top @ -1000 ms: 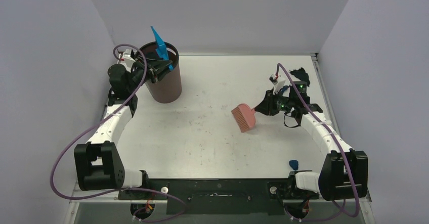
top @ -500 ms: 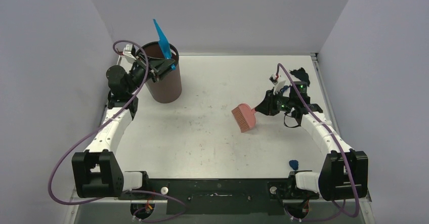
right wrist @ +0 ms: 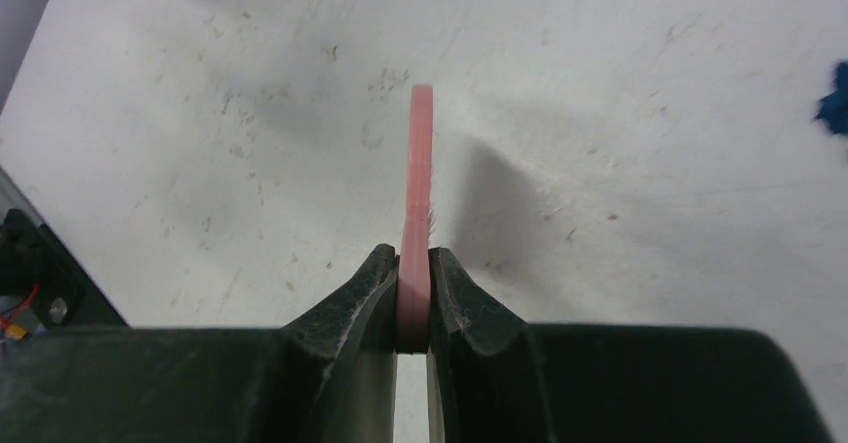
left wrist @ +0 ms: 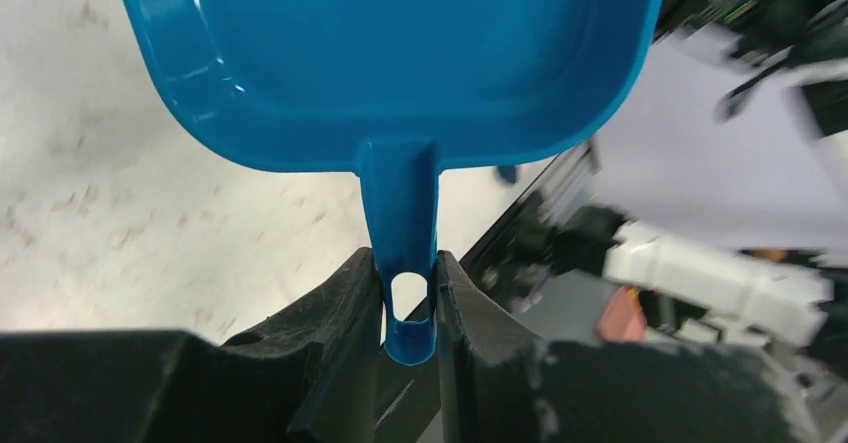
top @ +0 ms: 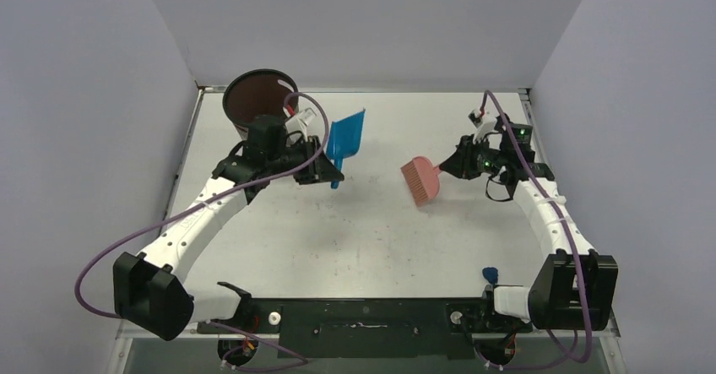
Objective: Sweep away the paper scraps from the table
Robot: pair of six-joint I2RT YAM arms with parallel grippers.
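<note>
Unfinished, I judge: the left gripper [left wrist: 408, 283] clamps the empty blue dustpan [left wrist: 390, 53], the right gripper [right wrist: 413, 275] clamps the pink brush [right wrist: 421, 163], and one of the paper scraps [top: 489, 273] lies on the bench [top: 371, 230] well to the near side of the right gripper.

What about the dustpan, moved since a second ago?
Yes. The dustpan moved right, off the brown bin and out over the table.

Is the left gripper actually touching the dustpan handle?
Touching. The left wrist view shows the jaws of the left gripper pressed against both sides of the dustpan handle, with no gap on either side.
</note>
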